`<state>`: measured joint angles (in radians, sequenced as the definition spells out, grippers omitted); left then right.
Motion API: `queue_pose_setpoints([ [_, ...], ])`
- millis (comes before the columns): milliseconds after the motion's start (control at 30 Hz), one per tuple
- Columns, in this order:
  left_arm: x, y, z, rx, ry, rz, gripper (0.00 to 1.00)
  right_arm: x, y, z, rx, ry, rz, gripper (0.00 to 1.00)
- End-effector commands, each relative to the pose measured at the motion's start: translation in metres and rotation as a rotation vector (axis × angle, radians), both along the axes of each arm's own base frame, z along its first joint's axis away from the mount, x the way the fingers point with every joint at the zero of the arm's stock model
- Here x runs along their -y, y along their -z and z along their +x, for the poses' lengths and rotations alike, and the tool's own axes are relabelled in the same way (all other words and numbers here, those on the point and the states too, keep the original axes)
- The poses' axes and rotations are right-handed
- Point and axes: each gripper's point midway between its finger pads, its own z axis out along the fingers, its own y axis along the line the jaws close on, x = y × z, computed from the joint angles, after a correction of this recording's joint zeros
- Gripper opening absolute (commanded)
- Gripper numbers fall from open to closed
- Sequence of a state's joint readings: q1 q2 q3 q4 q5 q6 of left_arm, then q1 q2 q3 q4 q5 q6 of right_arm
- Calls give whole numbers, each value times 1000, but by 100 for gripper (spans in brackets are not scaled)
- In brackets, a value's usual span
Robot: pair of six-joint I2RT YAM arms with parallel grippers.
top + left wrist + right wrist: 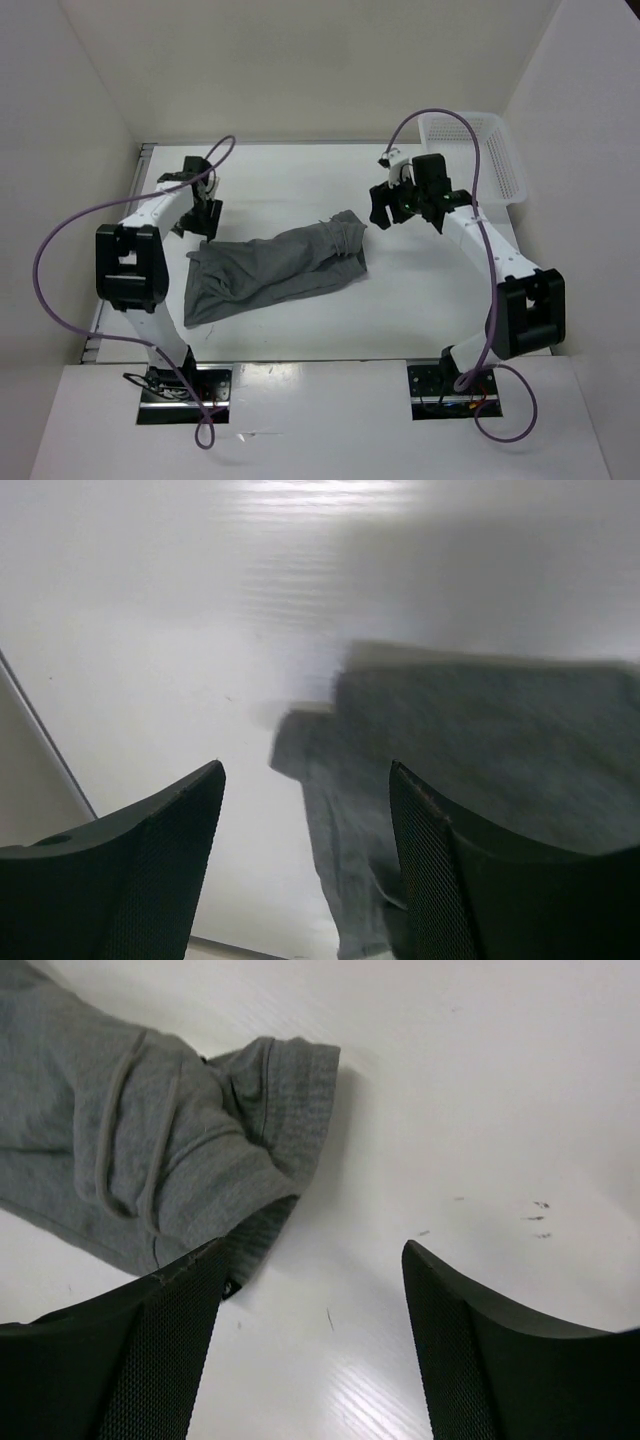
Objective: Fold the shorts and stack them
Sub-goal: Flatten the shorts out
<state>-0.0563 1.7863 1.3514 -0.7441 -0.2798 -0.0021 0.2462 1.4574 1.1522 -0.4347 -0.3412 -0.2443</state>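
Top external: shorts lie rumpled across the middle of the worktop, running from near-left up toward centre. I read the left gripper as spread and empty, by the shorts' left end. Right gripper also spread and empty, just beside their right end. Basket sits at the far right corner.

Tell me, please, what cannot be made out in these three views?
- Left wrist: the shorts are blurred, no seams readable.
- Right wrist: the shorts run off the left edge; a finger covers their corner.
- Top view: the basket is too small to judge its inside.
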Motion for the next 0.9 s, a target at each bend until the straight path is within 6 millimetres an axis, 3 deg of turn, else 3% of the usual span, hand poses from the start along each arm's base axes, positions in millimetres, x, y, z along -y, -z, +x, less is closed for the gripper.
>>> queue_pose_setpoints([
  [0,-27,-4,20,1,-83,-85,74,-15,-6,24,-4,41,106,75],
  [67,-15,2,16,-27,-65,-173,74,-23,-8,33,-20,54,155,73],
  [100,-10,-2,14,-26,-57,-198,74,-20,5,39,-56,82,163,73],
  [167,5,4,2,-53,-30,-253,74,-23,5,48,-87,117,225,73],
  [267,21,15,-11,-87,-2,-298,75,-32,24,50,-163,129,272,73],
  [500,16,47,-23,-180,-35,-315,74,-49,41,37,-296,123,382,75],
  [567,17,47,-21,-171,-31,-324,72,-51,50,34,-328,134,396,75],
  [633,21,47,-19,-177,-27,-343,67,-50,63,28,-360,149,396,75],
  [667,25,45,-14,-167,-19,-368,58,-50,70,27,-371,152,393,75],
  [767,33,40,-19,-195,-14,-412,42,-53,71,24,-385,122,403,75],
  [800,37,39,-21,-204,-11,-433,30,-55,70,22,-390,109,412,73],
  [867,39,39,-25,-217,-12,-444,19,-61,70,16,-418,72,439,71],
])
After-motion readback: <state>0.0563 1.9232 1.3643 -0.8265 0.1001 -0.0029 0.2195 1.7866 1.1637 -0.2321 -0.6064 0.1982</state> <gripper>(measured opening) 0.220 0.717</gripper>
